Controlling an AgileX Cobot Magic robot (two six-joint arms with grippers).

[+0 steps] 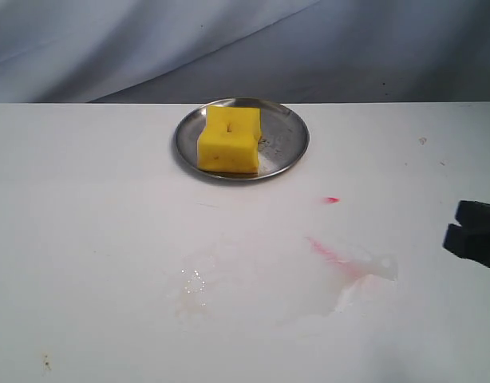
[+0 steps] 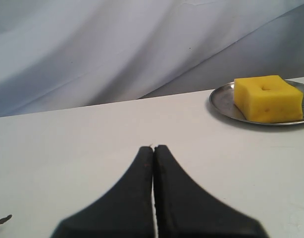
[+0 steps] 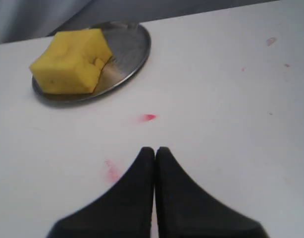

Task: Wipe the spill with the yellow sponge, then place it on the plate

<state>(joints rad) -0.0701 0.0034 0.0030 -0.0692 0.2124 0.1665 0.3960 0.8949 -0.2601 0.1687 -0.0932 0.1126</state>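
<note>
My left gripper point(image 2: 153, 148) and right gripper point(image 3: 155, 148) are pressed together, empty, and I judge the sponge point(image 1: 228, 141) on the far-edge plate point(image 1: 290, 137) light, squashy, best pinched across its sides.

The right gripper point(image 3: 155, 151) hangs high over the white table point(image 3: 231, 124), its two black jaws pressed together with nothing between them. Beyond its tips a small red dot point(image 3: 149, 117) marks the tabletop, and a faint pink smear point(image 3: 111, 171) lies just beside one jaw. Farther off, the yellow sponge point(image 3: 70, 59) rests on the round metal plate point(image 3: 134, 47), covering one side to the rim and leaving scuffed metal bare on the other.
</note>
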